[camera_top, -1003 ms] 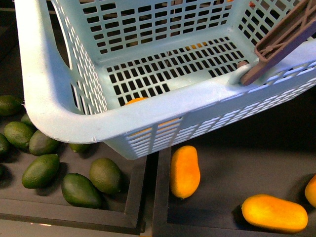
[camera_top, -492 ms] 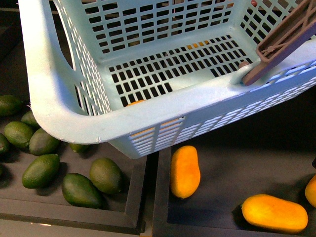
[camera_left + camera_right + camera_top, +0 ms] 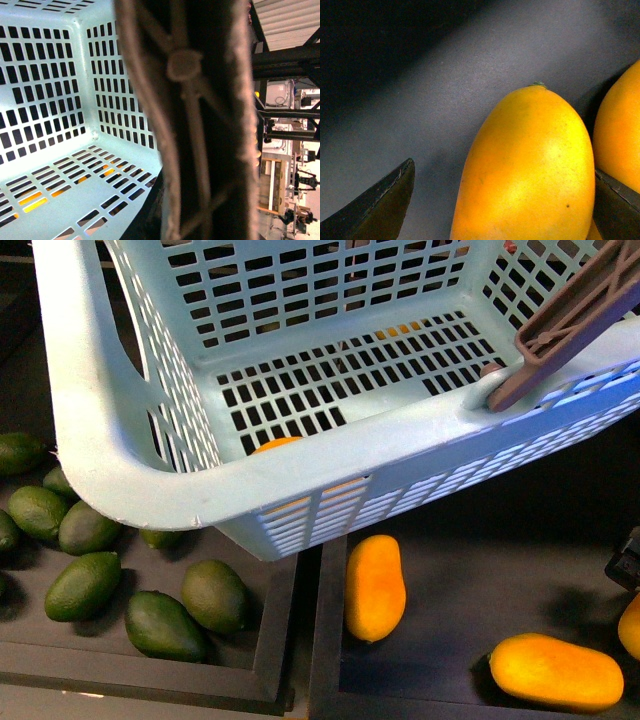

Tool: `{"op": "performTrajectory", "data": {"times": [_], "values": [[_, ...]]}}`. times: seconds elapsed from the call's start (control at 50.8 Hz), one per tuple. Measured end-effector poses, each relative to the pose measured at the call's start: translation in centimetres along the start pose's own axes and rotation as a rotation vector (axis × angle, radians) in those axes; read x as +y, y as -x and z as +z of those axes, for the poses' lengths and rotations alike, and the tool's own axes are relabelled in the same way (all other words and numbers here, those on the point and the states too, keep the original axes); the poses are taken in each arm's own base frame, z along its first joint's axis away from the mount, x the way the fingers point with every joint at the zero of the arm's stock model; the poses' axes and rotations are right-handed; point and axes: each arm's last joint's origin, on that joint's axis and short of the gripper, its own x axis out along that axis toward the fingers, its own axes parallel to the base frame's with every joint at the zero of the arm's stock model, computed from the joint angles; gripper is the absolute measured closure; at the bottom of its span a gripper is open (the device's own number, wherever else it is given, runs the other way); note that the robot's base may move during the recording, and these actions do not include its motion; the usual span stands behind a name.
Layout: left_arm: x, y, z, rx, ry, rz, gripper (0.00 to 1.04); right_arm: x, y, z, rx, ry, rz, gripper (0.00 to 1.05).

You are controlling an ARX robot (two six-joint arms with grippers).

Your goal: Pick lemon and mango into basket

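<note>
The pale teal basket [image 3: 130, 455] hangs tilted above the trays, and my left gripper [image 3: 195, 215] is shut on its brown handle [image 3: 185, 100]. The handle also shows in the front view [image 3: 570, 325]. Below lie long orange mangoes: one [image 3: 375, 585] by the tray divider, one [image 3: 555, 672] at the front right, and part of another [image 3: 632, 625] at the edge. My right gripper [image 3: 502, 170] is open, its dark fingers on either side of a mango [image 3: 530, 170]. A bit of this gripper [image 3: 625, 560] shows in the front view. I cannot single out the lemon; only orange patches [image 3: 275, 445] show through the slots.
Several dark green oval fruits [image 3: 80, 585] fill the left black tray [image 3: 270, 640]. The mangoes lie in the right black tray [image 3: 470, 580]. A second orange fruit [image 3: 620, 135] touches the mango between my right fingers. The basket hides much of what is behind it.
The basket has barely moved. My right gripper has come into the front view at the right edge, near the mangoes.
</note>
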Motion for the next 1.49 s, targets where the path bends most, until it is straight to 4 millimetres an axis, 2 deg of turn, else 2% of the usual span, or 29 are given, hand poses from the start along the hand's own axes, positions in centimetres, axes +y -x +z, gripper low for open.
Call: {"op": "performTrajectory", "data": {"times": [0.059,0.256,0.354,0.472,0.629,0.826,0.983,1.062,1.16,1.495], "values": [[0.0,0.0,0.0,0.000,0.000,0.000,1.00,0.3,-0.3,-0.2,0.008,0.008,-0.007,0.09],[0.0,0.0,0.0,0.000,0.000,0.000,1.00,0.5,-0.5,-0.4,0.029,0.013,-0.019,0.41],[0.0,0.0,0.0,0.000,0.000,0.000,1.00,-0.3,0.5,0.6,0.013,-0.018,-0.017,0.46],[0.0,0.0,0.0,-0.001,0.000,0.001,1.00,-2.0,3.2,3.3,-0.057,-0.082,0.002,0.46],[0.0,0.0,0.0,0.000,0.000,0.000,1.00,-4.0,9.1,7.9,-0.205,-0.150,0.072,0.46],[0.0,0.0,0.0,0.001,0.000,-0.001,1.00,-3.9,14.9,10.2,-0.335,-0.164,0.181,0.46],[0.0,0.0,0.0,0.000,0.000,0.000,1.00,-2.1,22.6,11.6,-0.529,-0.192,0.374,0.46],[0.0,0.0,0.0,-0.001,0.000,0.000,1.00,-0.5,25.7,11.5,-0.596,-0.192,0.464,0.47],[0.0,0.0,0.0,-0.001,0.000,0.000,1.00,2.1,28.2,11.0,-0.640,-0.168,0.548,0.47],[0.0,0.0,0.0,0.000,0.000,0.000,1.00,9.2,30.7,9.3,-0.687,-0.077,0.702,0.47]]}}
